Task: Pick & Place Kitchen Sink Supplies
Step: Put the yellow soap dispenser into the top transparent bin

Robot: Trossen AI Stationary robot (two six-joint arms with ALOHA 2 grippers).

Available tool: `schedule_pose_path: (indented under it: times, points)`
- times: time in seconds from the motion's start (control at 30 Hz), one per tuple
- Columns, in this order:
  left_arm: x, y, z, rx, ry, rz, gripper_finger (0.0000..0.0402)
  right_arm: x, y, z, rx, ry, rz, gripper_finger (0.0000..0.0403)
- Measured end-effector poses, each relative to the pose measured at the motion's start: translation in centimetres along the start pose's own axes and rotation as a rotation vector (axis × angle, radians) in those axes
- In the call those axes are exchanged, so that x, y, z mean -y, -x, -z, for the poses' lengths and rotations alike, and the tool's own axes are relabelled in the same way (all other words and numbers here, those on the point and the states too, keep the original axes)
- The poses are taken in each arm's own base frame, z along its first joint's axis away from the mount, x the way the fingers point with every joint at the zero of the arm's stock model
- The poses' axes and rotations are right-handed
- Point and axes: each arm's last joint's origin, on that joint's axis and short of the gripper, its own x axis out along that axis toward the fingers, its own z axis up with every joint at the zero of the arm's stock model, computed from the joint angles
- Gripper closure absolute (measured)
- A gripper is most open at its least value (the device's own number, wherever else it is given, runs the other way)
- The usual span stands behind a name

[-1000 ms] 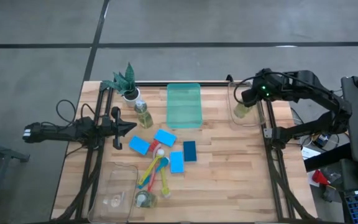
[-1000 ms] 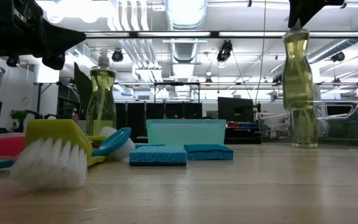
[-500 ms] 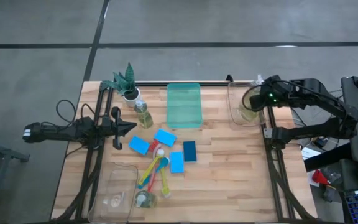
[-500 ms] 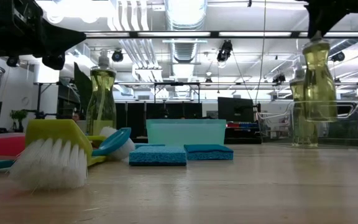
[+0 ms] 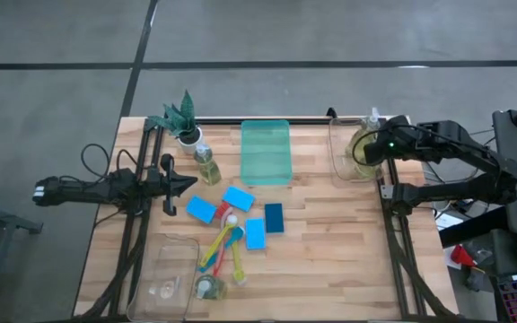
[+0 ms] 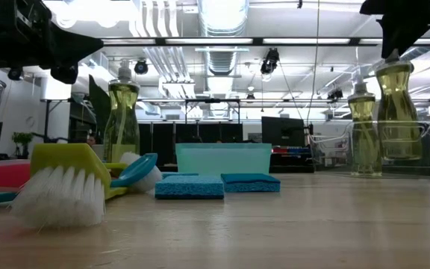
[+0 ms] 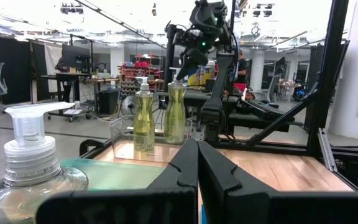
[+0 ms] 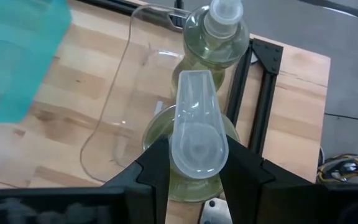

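Note:
My right gripper [image 5: 367,149] is shut on a clear bottle of yellowish soap [image 6: 398,109] and holds it inside the clear tray [image 5: 339,144] at the table's far right. A second soap bottle [image 8: 219,36] stands upright on that tray's floor, just beyond the held one. My left gripper [image 5: 192,182] waits shut over the table's left side, near another soap bottle [image 5: 206,165] that stands on the wood. Blue sponges [image 5: 238,198] and coloured brushes [image 5: 223,248] lie at the table's middle. My right gripper pinches the bottle's whitish cap [image 8: 194,124] between its two fingers [image 8: 158,165], one on each side. The fingers come from above, slanting down. The bottle hangs upright below them, its base [image 6: 399,155] a little above the tray's floor, beside the standing bottle [image 6: 362,134].
A green tray [image 5: 266,152] lies at the far middle and a potted plant [image 5: 182,117] at the far left. A second clear tray [image 5: 162,285] sits at the near left, with a soap bottle [image 5: 209,287] standing beside it.
My right gripper has sunk and drawn toward the table's right edge, still shut on the soap bottle. The bottle, upright throughout, has come down from above the clear tray's rim to inside the tray, next to the standing bottle.

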Motion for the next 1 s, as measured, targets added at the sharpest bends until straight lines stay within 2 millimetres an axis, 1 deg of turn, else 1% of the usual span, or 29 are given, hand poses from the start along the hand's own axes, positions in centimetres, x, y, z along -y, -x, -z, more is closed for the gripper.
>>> schedule_pose_path:
  times: [0.6,0.8,1.0]
  points:
    - [0.0,0.0,0.0,0.001,0.0,0.0,0.0399,-0.8,-3.0,1.3,-0.02,0.041,0.068,0.0296]
    - [0.0,0.0,0.0,0.0,0.0,0.0,0.0399,-0.8,-3.1,1.4,-0.016,0.043,0.073,0.0281]
    - [0.0,0.0,0.0,0.0,0.0,0.0,0.0399,-0.7,-2.6,1.2,-0.014,0.04,0.061,0.0265]
